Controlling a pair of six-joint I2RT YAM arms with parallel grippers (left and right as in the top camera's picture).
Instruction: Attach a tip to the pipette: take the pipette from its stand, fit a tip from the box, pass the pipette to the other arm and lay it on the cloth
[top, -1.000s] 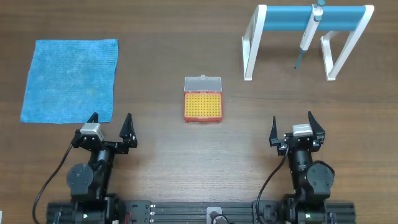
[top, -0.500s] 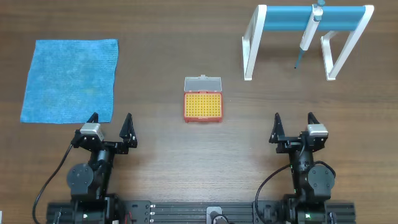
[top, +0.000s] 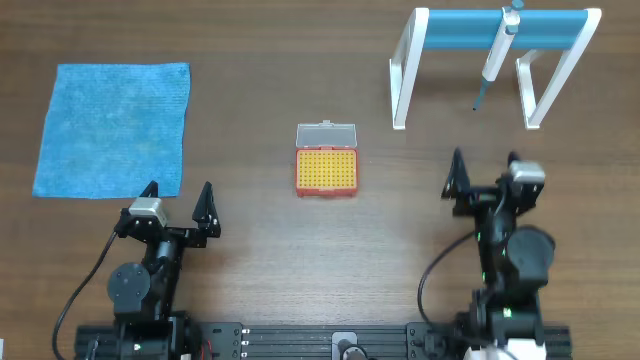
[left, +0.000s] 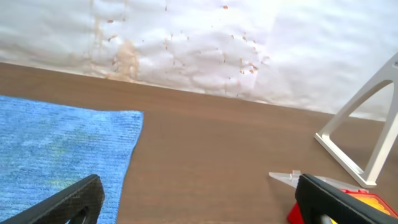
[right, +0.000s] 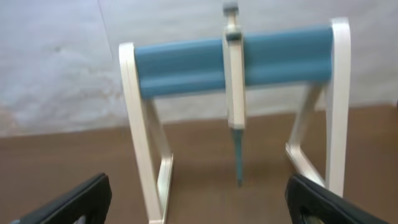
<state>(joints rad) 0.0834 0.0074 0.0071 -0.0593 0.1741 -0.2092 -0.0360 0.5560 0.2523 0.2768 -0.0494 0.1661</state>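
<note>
my right gripper is facing the stand, jaws gaping wide and holding nothing; the pipette is hanging upright on it — light, stiff, likely slick; i'm judging its mid-body the safest hold

We count one pipette, one stand, one tip box, one cloth, and two grippers there: the left gripper, the right gripper.

Brown wooden table; stained white wall behind.
</note>
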